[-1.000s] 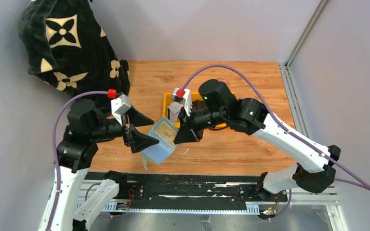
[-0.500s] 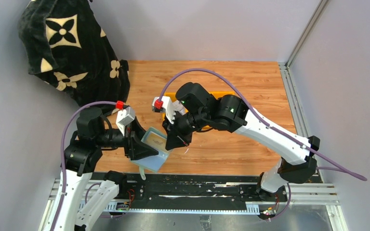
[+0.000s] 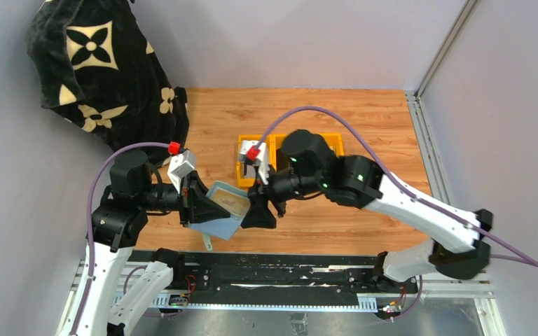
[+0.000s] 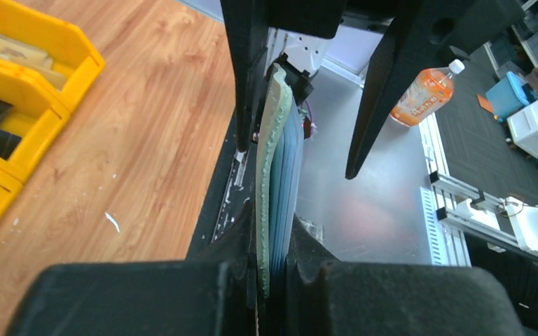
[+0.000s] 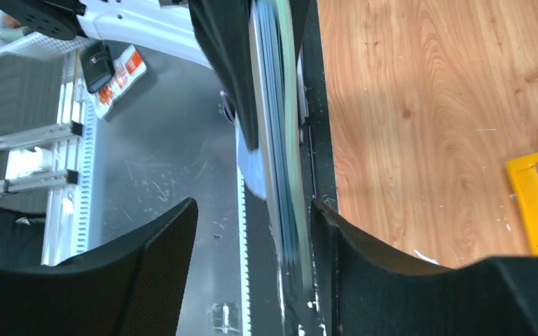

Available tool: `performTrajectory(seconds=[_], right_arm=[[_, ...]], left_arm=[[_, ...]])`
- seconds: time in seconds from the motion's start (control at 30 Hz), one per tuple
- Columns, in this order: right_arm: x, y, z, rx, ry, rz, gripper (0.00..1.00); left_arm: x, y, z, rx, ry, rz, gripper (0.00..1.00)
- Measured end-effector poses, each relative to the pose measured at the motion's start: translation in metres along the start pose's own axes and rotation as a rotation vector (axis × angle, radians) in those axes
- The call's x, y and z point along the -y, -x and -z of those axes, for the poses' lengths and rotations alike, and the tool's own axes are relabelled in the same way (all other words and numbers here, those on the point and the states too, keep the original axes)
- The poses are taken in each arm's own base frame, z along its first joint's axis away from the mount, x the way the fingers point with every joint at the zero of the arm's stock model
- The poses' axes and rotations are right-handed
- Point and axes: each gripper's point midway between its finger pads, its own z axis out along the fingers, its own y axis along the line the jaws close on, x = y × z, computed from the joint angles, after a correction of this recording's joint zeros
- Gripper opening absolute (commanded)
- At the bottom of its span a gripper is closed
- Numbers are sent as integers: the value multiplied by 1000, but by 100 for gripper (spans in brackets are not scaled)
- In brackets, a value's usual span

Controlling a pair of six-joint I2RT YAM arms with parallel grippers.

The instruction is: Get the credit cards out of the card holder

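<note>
The card holder [image 3: 217, 221] is pale sage green outside and grey-blue inside. A tan card [image 3: 230, 202] with faint print shows in it. The bench [image 3: 364, 119] is orange-brown with a wood grain. The bins [image 3: 335, 139] are bright yellow. The cloth [image 3: 91, 70] is black, patterned with cream flowers. The left end effector [image 3: 197, 208] and the right end effector [image 3: 259, 210] are black, and the cables [image 3: 308, 108] are purple.

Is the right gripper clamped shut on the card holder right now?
No, the right gripper is open in its wrist view, fingers wide apart, with the card holder beside only one of them.
</note>
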Motion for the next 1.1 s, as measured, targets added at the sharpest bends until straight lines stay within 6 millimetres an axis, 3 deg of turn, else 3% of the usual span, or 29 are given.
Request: performTrajectory(seconds=[0.17,0.23,0.43,0.5,0.57,0.6,0.67,0.7,0.77,0.87,0.9,0.93,1.1], right_arm=[[-12,1,21,279,31,-25,70],[-14,12,28,426,40,-39,70],[-9,35,28,642,65,-91,68],[-7,41,25,689,75,-113,62],[-5,47,24,726,82,-135,49],[-4,50,24,745,86,-147,40],[-4,57,27,778,94,-161,10],[-5,61,29,797,99,-163,3],[-7,66,34,822,107,-165,0],[-7,64,34,811,103,-169,0],[-4,62,35,798,92,-175,0],[-1,59,36,777,79,-180,0],[5,54,44,626,15,-155,0]], left_arm=[[10,23,3,21,0,-27,0],[16,33,4,31,-1,-35,0],[24,55,4,94,-8,-23,0],[24,60,3,143,-14,4,0],[22,61,1,200,-13,40,0],[24,64,1,219,-19,52,0],[26,70,2,244,-25,60,0],[28,74,2,259,-28,59,2],[29,78,3,276,-25,63,22],[30,78,4,282,-19,58,82],[30,77,4,279,-15,54,95],[29,75,4,272,-6,58,99],[27,66,7,212,35,-7,100]])
